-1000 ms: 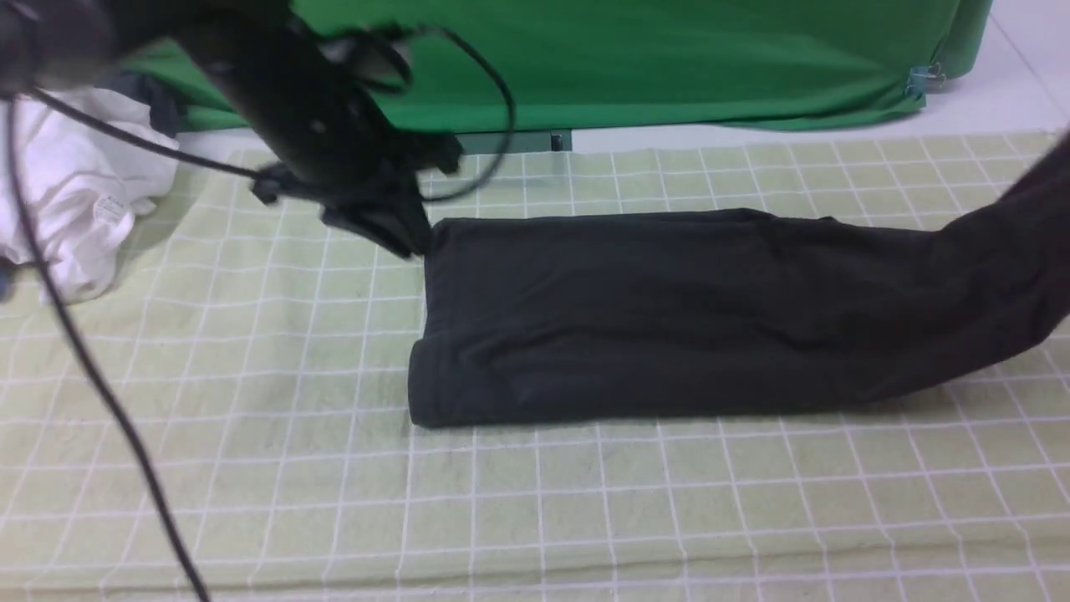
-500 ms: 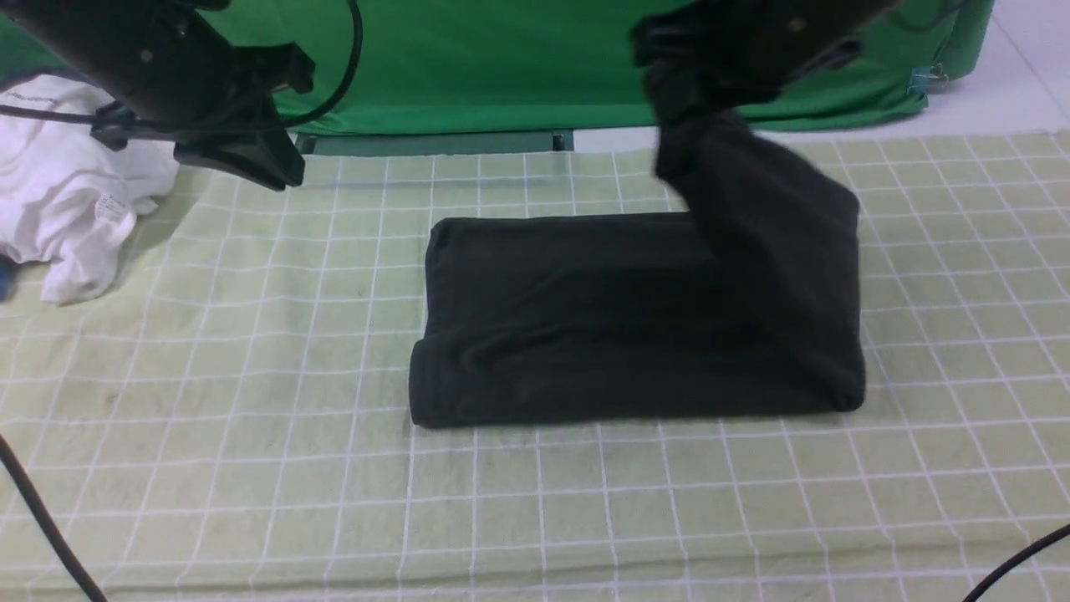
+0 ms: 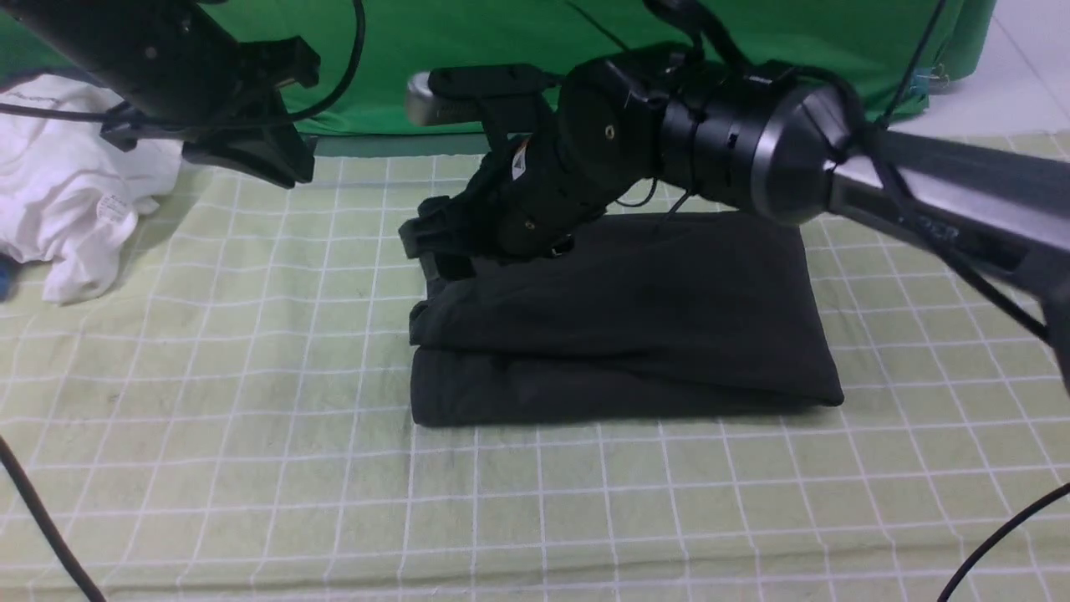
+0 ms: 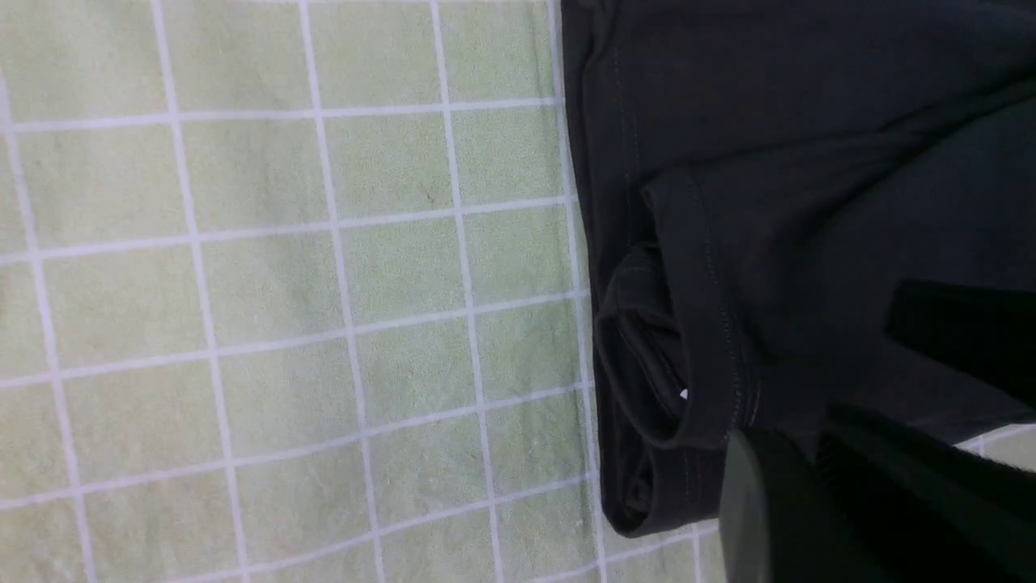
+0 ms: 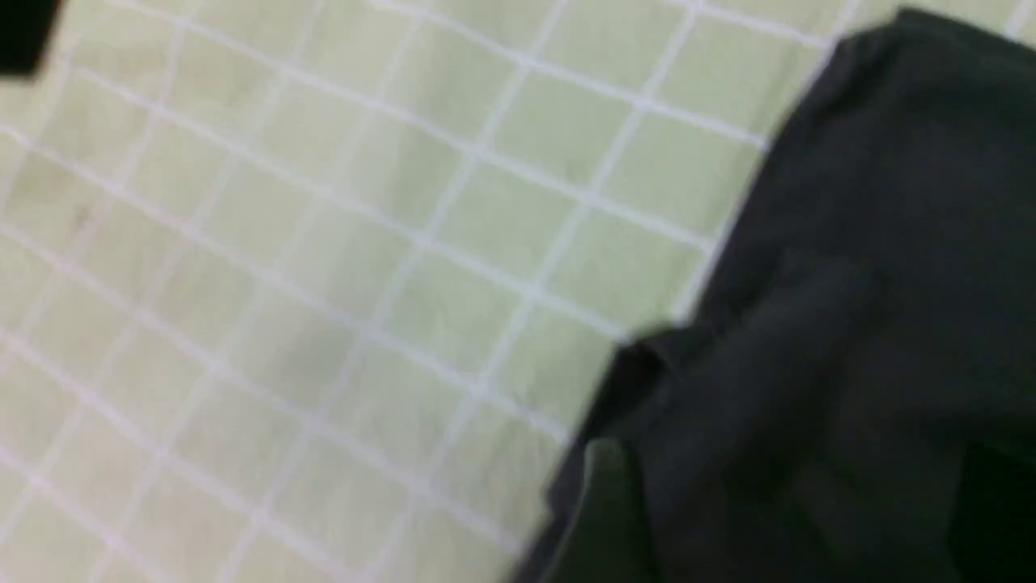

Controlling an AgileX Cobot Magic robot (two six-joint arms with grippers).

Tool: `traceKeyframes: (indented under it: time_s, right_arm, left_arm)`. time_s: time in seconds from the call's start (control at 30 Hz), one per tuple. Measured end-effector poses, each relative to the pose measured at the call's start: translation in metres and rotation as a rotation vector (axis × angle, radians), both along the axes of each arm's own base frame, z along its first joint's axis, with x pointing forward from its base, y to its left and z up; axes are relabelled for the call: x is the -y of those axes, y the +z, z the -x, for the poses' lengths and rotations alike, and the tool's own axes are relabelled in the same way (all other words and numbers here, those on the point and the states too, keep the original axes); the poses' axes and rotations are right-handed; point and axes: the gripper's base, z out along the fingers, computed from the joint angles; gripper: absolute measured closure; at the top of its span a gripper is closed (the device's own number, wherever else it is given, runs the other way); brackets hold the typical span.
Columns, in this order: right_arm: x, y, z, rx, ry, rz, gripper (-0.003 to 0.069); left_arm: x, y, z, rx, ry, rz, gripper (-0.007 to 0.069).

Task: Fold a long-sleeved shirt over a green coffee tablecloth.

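The black long-sleeved shirt point(image 3: 652, 318) lies as a folded rectangle in the middle of the green coffee tablecloth point(image 3: 251, 376), its right half laid over the left. My right arm reaches across it from the right. The right gripper point(image 3: 430, 247) sits low at the shirt's far left corner, open, with dark cloth point(image 5: 890, 202) showing between its spread fingers point(image 5: 615, 510). My left gripper point(image 3: 280, 167) hangs shut and empty above the tablecloth, back and left of the shirt. In the left wrist view the shirt's hemmed left edge point(image 4: 688, 324) lies just beyond the left gripper point(image 4: 785, 429).
A crumpled white garment point(image 3: 67, 209) lies at the back left edge of the tablecloth. Plain deep-green fabric point(image 3: 669, 58) hangs along the back. Black cables cross the near left point(image 3: 42, 518) and near right point(image 3: 1003, 535) corners.
The right arm swept the shirt's right half up and over to the left, laid it on the lower layer and opened its jaws. The left arm drew back from the shirt's far left corner.
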Motion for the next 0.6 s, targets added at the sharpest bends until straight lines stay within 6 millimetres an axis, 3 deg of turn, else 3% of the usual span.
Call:
traceKeyframes:
  time_s: [0.1,0.13,0.17,0.2,0.23,0.3,0.37,0.43,0.5,0.57,0.6]
  right_arm:
    - [0.046,0.029,0.004,-0.096,0.052,0.148,0.0091]
    - [0.05,0.033,0.005,-0.098,0.054,0.16,0.0092]
    - [0.08,0.043,0.006,-0.15,0.051,0.247,0.0101]
    - [0.098,0.051,0.008,-0.151,0.035,0.28,0.0113]
    - [0.098,0.05,0.008,-0.153,0.036,0.288,0.0113]
    - [0.132,0.054,0.011,-0.17,-0.02,0.347,0.0155]
    - [0.153,0.049,0.016,-0.208,-0.054,0.384,0.0186]
    - [0.178,0.029,0.021,-0.291,-0.093,0.432,0.0205]
    - [0.187,0.015,0.023,-0.333,-0.104,0.45,0.0207]
    - [0.201,-0.017,0.021,-0.358,-0.145,0.454,0.02]
    - [0.201,-0.017,0.021,-0.358,-0.145,0.454,0.02]
  left_arm:
    - [0.002,-0.005,0.011,-0.024,-0.003,0.001,0.0549]
    - [0.003,-0.007,0.013,-0.033,-0.004,0.001,0.0548]
    - [0.008,-0.017,0.025,-0.076,-0.017,0.002,0.0546]
    - [0.011,-0.024,0.033,-0.11,-0.026,0.005,0.0545]
    - [0.012,-0.024,0.033,-0.111,-0.029,0.005,0.0545]
    - [0.025,-0.048,0.048,-0.175,-0.052,0.006,0.0536]
    - [0.038,-0.066,0.052,-0.175,-0.064,-0.003,0.0519]
    - [0.056,-0.094,0.059,-0.18,-0.08,-0.022,0.0477]
    - [0.063,-0.103,0.06,-0.172,-0.086,-0.031,0.0449]
    - [0.072,-0.117,0.056,-0.16,-0.089,-0.048,0.0377]
    - [0.072,-0.117,0.056,-0.155,-0.087,-0.048,0.0372]
